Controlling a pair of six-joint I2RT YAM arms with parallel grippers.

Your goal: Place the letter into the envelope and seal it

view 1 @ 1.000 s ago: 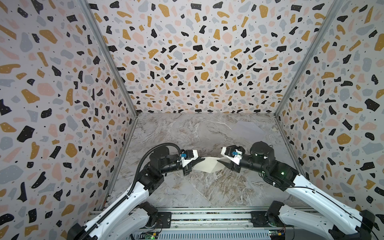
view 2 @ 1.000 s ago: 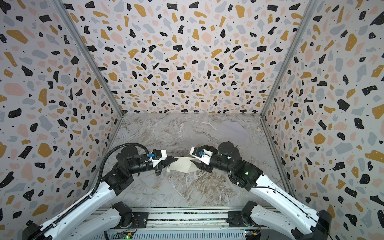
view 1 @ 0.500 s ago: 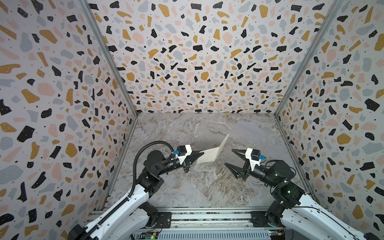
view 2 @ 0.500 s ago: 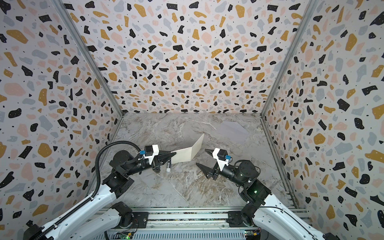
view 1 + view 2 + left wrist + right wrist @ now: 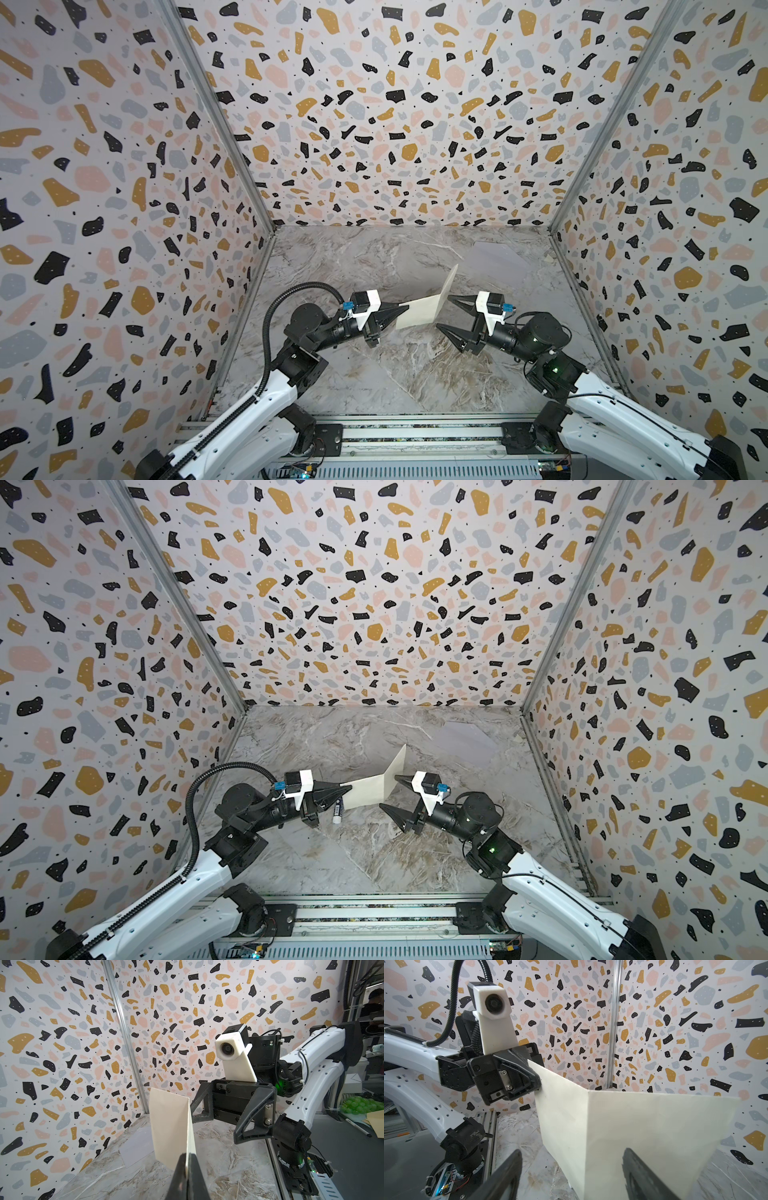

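Observation:
The letter [image 5: 422,312] [image 5: 371,791] is a cream sheet bent at one crease into a V and held above the marble floor. My left gripper [image 5: 405,309] [image 5: 349,789] [image 5: 188,1155] is shut on its near-left edge. The half beyond the crease stands up towards the back. My right gripper [image 5: 444,312] [image 5: 389,791] [image 5: 572,1152] is open, level with the crease [image 5: 588,1126] and just to its right, holding nothing. The envelope [image 5: 496,255] [image 5: 467,739] [image 5: 135,1149] lies flat, pale grey-lavender, at the back right of the floor.
A small white tube with a dark end [image 5: 338,810] lies on the floor under my left gripper. Terrazzo-patterned walls [image 5: 395,124] close the cell on three sides. A metal rail [image 5: 415,432] runs along the front edge.
My right gripper let go of the letter, opened and drew back to the right. My left gripper raised the letter, and its free half swung up at the crease.

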